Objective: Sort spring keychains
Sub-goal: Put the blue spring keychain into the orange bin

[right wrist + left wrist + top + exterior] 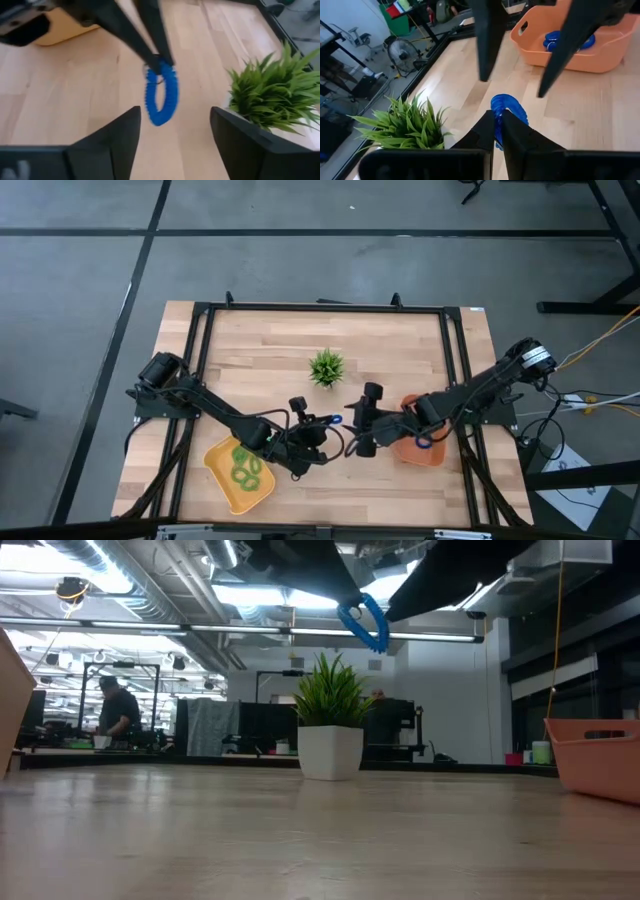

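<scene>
A bright blue spring keychain (162,95) hangs in the air over the table's middle, near the front, with my left gripper (328,421) shut on it. It also shows high up in the low view as the blue keychain (365,622). My right gripper (172,137) stands open just to its right, facing it, with both fingers clear of the ring. Green keychains lie in the yellow tray (262,490). Blue keychains (570,40) lie in the orange tray (535,50). My left gripper pinches the blue keychain's coil at the ring's upper edge (159,67) between its two fingertips (512,127). The fingers come from the table's left, slanting down. The ring hangs below them as an upright loop, lifted clear of the table.
A small spiky green plant in a white pot (326,366) stands behind the grippers at the table's middle. The yellow tray sits front left, the orange tray (432,456) front right. A black frame (320,308) runs round the tabletop. People show in the room beyond.
</scene>
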`<state>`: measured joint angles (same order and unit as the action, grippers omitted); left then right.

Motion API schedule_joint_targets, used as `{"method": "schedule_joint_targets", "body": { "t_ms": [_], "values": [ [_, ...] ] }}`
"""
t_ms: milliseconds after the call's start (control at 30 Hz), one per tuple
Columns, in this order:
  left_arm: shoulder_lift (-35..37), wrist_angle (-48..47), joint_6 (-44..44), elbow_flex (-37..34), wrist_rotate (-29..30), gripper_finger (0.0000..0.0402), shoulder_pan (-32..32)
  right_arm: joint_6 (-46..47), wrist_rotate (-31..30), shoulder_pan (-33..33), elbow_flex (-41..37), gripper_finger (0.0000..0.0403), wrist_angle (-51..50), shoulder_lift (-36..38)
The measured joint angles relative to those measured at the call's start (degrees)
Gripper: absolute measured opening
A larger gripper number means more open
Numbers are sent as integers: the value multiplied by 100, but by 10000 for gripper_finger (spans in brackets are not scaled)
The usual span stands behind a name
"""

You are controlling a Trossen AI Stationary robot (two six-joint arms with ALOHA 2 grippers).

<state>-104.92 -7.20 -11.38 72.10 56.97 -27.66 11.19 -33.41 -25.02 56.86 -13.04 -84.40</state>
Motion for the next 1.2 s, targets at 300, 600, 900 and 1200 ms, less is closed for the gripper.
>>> {"method": "schedule_joint_targets", "body": {
  "t_ms": [300, 600, 900, 1200],
  "values": [
    [0, 54, -131, 2, 134, 15, 8, 9, 352, 293, 0, 248, 2, 0],
    [7, 417, 61, 7, 189, 15, 55, -141, 752, 461, 0, 234, 236, 0],
    [7, 422, 63, 7, 169, 15, 55, -260, 763, 461, 0, 114, 201, 0],
    [7, 407, 102, 7, -408, 27, 111, -263, 776, 461, 0, 16, 71, 0]
  ]
}}
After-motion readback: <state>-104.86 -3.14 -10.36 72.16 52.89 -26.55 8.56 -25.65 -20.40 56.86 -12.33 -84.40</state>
